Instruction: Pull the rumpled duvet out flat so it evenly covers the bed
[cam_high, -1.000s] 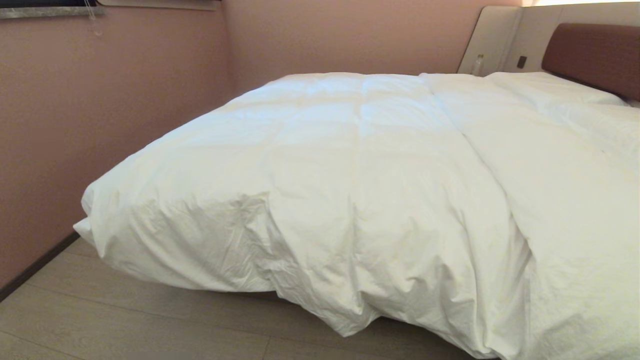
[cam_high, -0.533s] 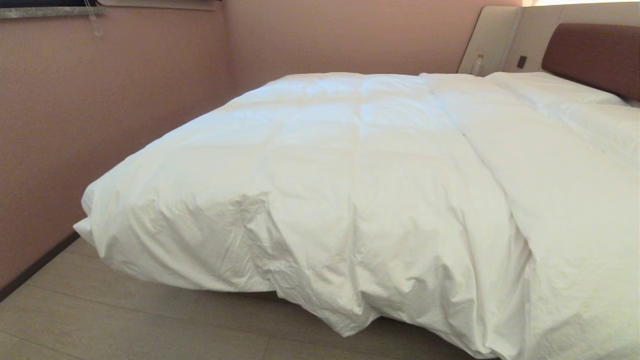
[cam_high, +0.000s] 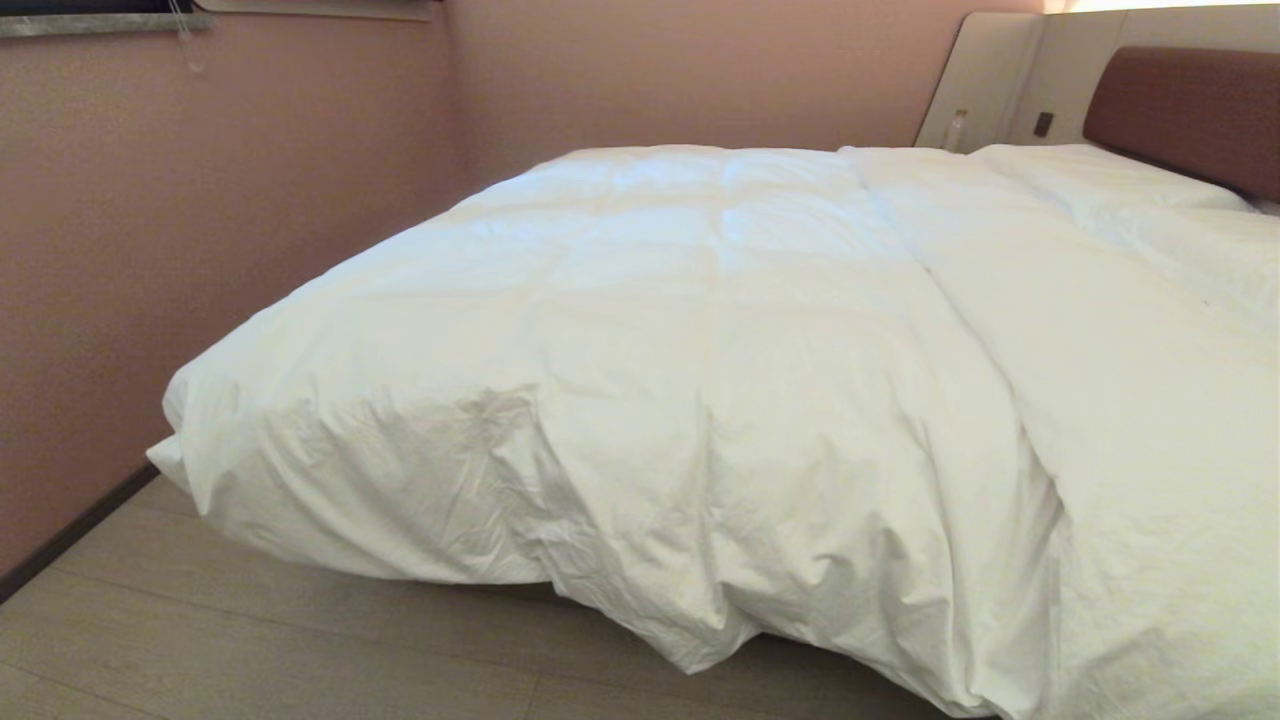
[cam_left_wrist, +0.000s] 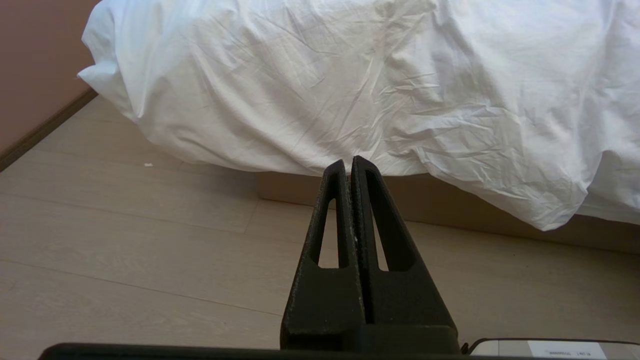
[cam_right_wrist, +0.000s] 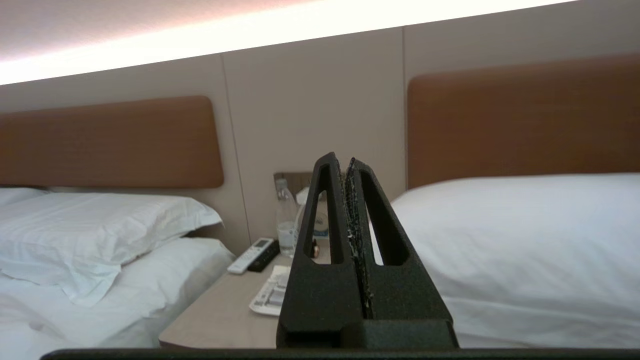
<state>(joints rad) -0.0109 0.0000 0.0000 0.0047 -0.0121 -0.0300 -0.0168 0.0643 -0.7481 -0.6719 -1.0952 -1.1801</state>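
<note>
White duvet (cam_high: 700, 380) covers the bed (cam_left_wrist: 450, 205), seemingly finished; crumpled hem at 6 o'clock; left gripper (cam_left_wrist: 348, 162) and right gripper (cam_right_wrist: 345, 162) closed, empty.

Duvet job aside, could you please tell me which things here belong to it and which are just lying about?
For the job:
duvet
bed
left gripper, shut, well above the floor
right gripper, shut, raised

Lying about:
pillow
water bottle
remote control
nightstand

The thick, puffy white quilted duvet (cam_left_wrist: 350, 85) lay creased, draped over the low grey-brown bed base (cam_left_wrist: 450, 205) beyond the closed left claw (cam_left_wrist: 348, 162).
</note>
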